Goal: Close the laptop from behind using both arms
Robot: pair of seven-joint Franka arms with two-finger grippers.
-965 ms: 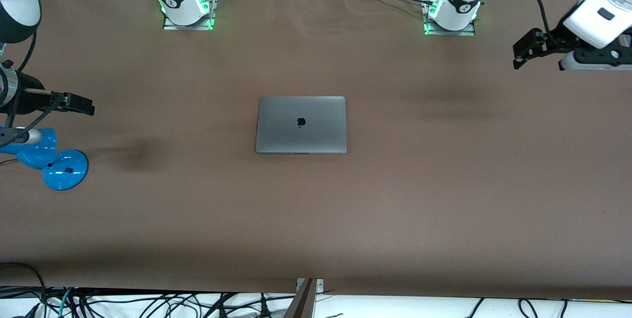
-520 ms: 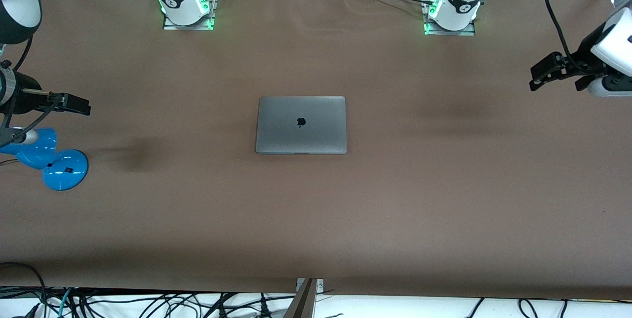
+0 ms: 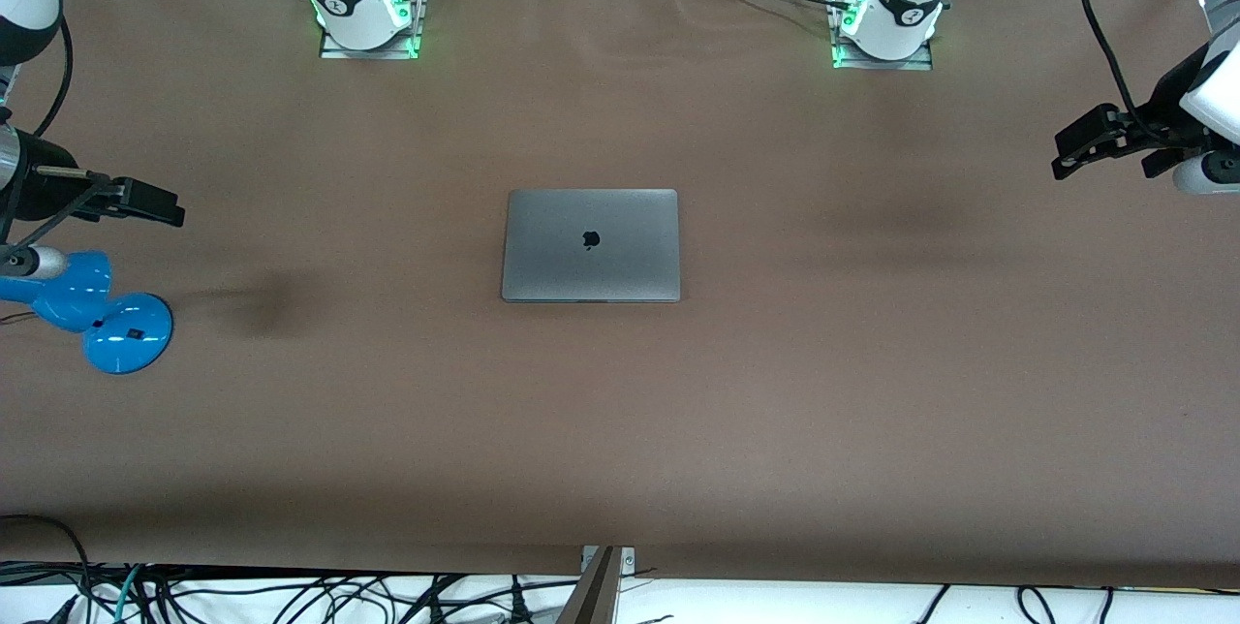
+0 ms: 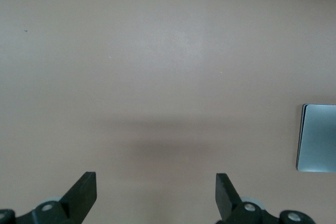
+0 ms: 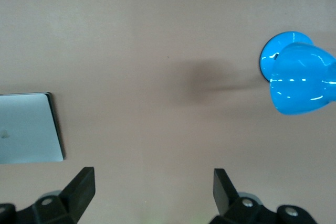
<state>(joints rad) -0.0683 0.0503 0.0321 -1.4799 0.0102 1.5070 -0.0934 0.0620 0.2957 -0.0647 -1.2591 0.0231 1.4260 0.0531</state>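
Lying shut and flat, the laptop (image 3: 591, 245) sits mid-tabletop (image 3: 872, 391) with both hands released and well clear of it.

The right hand (image 3: 160, 207) hangs over the right arm's end of the tabletop, its fingers (image 5: 79, 184) spread wide and holding nothing; just under it, a little nearer the front camera, stands a blue lamp (image 3: 107, 314). From this hand the laptop lies well apart, toward the middle, lid up with its dark logo showing. The left hand (image 3: 1075, 149) hangs over the left arm's end of the tabletop, fingers (image 4: 84, 190) likewise spread and empty, only bare brown surface beneath it; the laptop's edge (image 4: 317, 137) shows well off from it too.
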